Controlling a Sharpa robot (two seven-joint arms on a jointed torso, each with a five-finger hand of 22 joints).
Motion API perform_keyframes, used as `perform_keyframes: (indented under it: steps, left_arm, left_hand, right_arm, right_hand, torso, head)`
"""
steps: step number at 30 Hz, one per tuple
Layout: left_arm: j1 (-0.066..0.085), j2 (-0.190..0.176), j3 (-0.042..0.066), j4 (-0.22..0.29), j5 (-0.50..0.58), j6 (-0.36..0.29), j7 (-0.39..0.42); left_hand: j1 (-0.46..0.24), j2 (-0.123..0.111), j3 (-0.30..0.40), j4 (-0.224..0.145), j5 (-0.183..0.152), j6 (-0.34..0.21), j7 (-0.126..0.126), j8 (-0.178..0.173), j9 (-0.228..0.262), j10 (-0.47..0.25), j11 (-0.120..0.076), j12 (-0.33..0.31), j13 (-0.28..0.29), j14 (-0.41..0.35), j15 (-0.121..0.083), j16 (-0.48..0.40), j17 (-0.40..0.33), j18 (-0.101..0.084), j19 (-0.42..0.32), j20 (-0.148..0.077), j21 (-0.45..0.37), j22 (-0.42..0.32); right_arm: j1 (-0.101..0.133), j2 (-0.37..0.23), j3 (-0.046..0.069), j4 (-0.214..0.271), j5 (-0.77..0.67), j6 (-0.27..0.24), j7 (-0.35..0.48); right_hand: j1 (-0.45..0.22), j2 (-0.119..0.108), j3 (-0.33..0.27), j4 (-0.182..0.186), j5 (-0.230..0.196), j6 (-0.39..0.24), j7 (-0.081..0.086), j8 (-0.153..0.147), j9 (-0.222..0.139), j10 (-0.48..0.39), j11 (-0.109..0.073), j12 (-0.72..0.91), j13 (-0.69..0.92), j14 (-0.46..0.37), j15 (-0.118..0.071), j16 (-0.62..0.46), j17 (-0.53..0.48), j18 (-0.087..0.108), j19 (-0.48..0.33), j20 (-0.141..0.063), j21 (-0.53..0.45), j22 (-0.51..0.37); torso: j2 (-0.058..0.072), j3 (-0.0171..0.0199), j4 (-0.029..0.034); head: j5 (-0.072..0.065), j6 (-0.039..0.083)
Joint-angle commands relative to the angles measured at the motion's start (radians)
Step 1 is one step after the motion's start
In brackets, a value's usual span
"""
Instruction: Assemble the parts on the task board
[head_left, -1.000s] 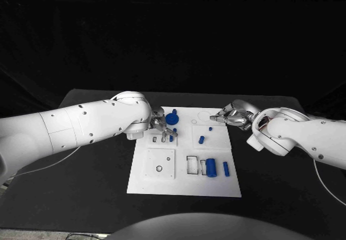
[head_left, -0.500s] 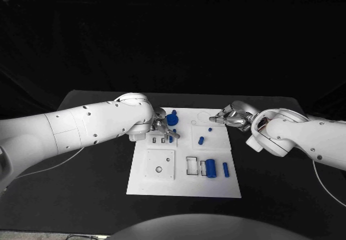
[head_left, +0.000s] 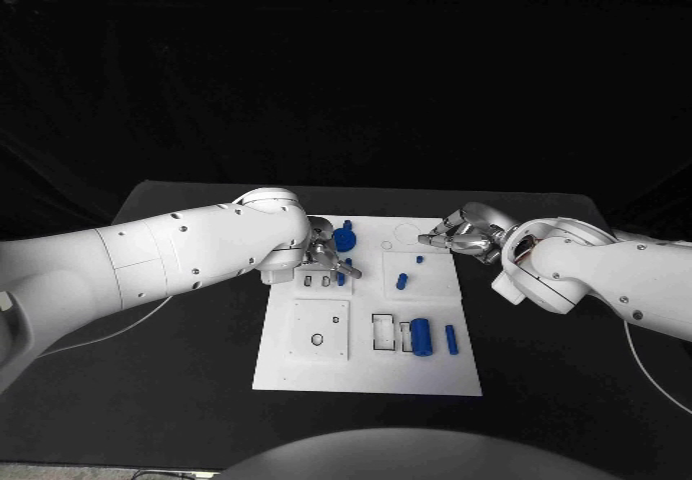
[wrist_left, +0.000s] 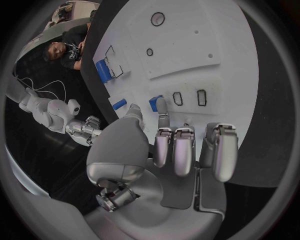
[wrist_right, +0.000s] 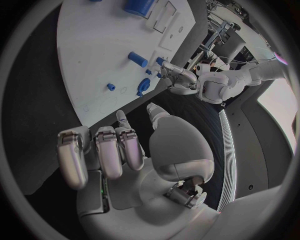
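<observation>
The white task board (head_left: 368, 360) lies in the middle of the black table. My left hand (head_left: 323, 256) hovers over its far left part, by a row of small slots (wrist_left: 201, 97). Its thumb and a finger are near, but not holding, a small blue part (wrist_left: 154, 102) at the end of that row, also visible as the small blue part (head_left: 342, 265) in the head view. A blue knob (head_left: 346, 238) stands just beyond the hand. My right hand (head_left: 459, 238) sits at the board's far right corner, fingers closed and holding nothing, its fingertips (wrist_right: 122, 118) at the board's edge.
A large blue cylinder (head_left: 421, 335) and a thin blue bar (head_left: 451, 339) lie on the board's near right part. Two small blue pegs (head_left: 404, 281) stand on the middle right plate. Black table surrounds the board on all sides.
My left hand has barely moved, and the small blue part is still where it was. The right hand has stayed put.
</observation>
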Motion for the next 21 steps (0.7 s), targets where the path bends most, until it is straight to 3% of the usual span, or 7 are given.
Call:
perform_keyframes:
  steps: [1, 21]
  left_arm:
    - [0.000, 0.004, 0.000, -0.001, 0.007, 0.011, -0.015]
    - [-0.002, 0.009, 0.000, -0.014, 0.006, 0.016, -0.025]
  left_hand:
    - [0.000, 0.012, -0.006, -0.001, -0.004, 0.002, 0.004, -0.007, 0.001, 0.106, 0.006, 0.003, 0.264, 0.104, 0.008, 0.003, 0.263, -0.007, 0.103, -0.009, 0.002, 0.263]
    - [0.048, 0.044, -0.008, -0.002, -0.004, 0.002, 0.005, -0.020, 0.009, 0.106, 0.006, 0.003, 0.264, 0.104, 0.009, 0.003, 0.263, -0.007, 0.103, -0.012, 0.002, 0.263]
  right_arm:
    - [-0.001, 0.001, 0.000, 0.001, -0.010, 0.015, -0.003]
    - [-0.002, 0.003, 0.000, 0.003, -0.010, 0.020, -0.008]
  right_hand:
    - [0.000, -0.001, -0.005, 0.002, 0.004, 0.001, 0.009, 0.004, 0.001, 0.103, 0.007, 0.004, 0.263, 0.104, 0.007, 0.004, 0.263, -0.007, 0.105, 0.005, 0.004, 0.263]
    - [-0.001, 0.000, -0.006, 0.004, 0.004, 0.000, 0.010, 0.004, 0.001, 0.103, 0.008, 0.004, 0.263, 0.104, 0.008, 0.004, 0.263, -0.007, 0.105, 0.007, 0.004, 0.263]
  torso:
    - [0.000, -0.0006, 0.0009]
    - [0.000, 0.0000, -0.0004]
  head:
    - [-0.003, -0.001]
    - [-0.001, -0.006]
